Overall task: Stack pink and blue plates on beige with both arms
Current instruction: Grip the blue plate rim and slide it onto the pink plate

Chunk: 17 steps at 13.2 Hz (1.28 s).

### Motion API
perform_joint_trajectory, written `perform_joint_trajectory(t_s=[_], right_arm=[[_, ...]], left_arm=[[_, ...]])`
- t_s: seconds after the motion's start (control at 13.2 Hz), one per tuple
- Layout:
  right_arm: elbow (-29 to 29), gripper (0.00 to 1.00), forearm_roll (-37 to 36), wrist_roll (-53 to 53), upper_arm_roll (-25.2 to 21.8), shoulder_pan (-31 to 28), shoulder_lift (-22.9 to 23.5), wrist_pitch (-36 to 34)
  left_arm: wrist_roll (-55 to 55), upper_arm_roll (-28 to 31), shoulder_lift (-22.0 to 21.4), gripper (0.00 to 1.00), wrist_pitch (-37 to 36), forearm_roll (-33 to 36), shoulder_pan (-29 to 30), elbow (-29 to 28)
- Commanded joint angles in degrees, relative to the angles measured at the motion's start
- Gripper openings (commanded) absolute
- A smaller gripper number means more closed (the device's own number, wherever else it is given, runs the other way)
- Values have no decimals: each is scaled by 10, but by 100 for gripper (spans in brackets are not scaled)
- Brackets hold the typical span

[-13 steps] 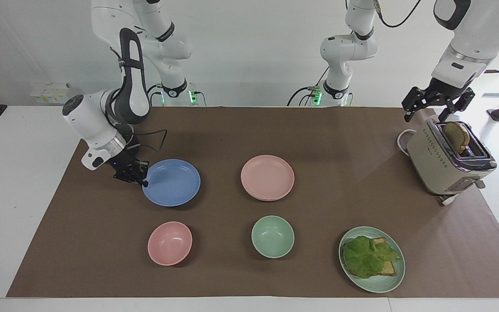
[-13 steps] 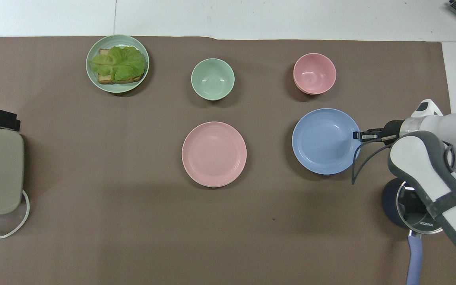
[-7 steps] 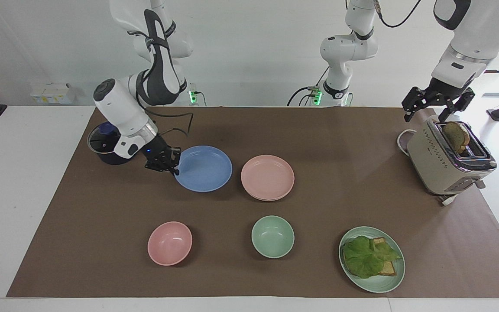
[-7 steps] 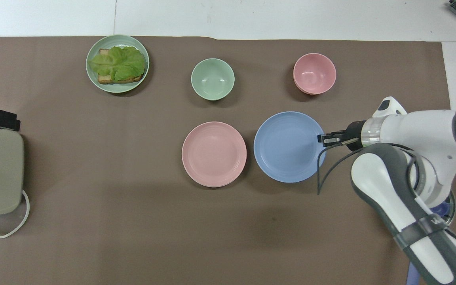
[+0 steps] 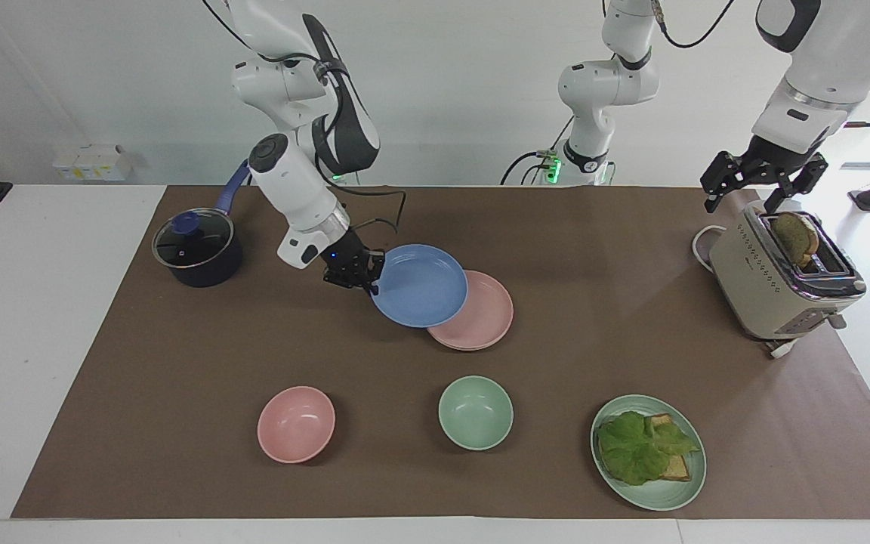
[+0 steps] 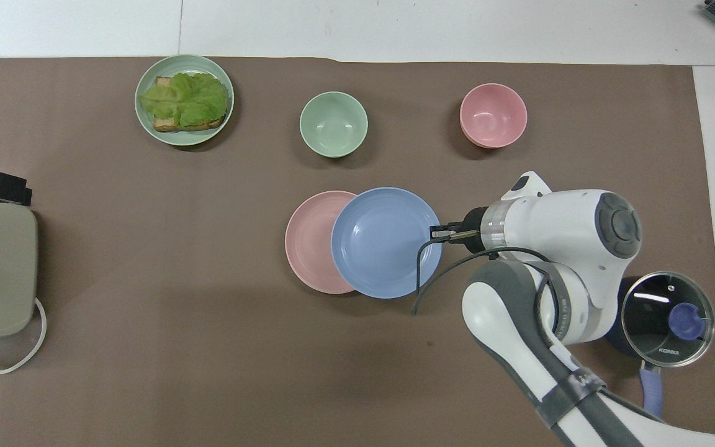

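My right gripper (image 5: 369, 282) (image 6: 437, 231) is shut on the rim of the blue plate (image 5: 420, 285) (image 6: 385, 242) and holds it lifted and slightly tilted. The blue plate overlaps the side of the pink plate (image 5: 486, 321) (image 6: 306, 242) that faces the right arm's end. The pink plate lies on the brown mat in the middle of the table. A thin second rim shows under its edge; the beige plate is otherwise hidden. My left gripper (image 5: 762, 183) hangs open over the toaster (image 5: 778, 281), holding nothing.
A toast slice stands in the toaster's slot. A pink bowl (image 5: 296, 423), a green bowl (image 5: 475, 412) and a green plate (image 5: 677, 491) with lettuce and toast lie farther from the robots. A dark lidded pot (image 5: 197, 249) stands at the right arm's end.
My right arm has carried the blue plate from the right arm's end toward the middle, until it overlaps the pink plate. The pot has come into view. The left arm has not moved.
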Motion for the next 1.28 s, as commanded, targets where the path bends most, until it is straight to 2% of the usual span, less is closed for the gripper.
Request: perform_joint_trajectory(t_s=[0.0, 0.45, 1.21], right_arm=[[0, 0, 15, 38, -1, 29, 19, 31], [5, 0, 17, 53, -1, 76, 67, 93], [32, 0, 16, 55, -1, 87, 90, 97]], left_arm=[[7, 1, -6, 100, -7, 9, -1, -2], [7, 1, -6, 100, -7, 9, -1, -2], [7, 1, -6, 100, -7, 9, -1, -2]])
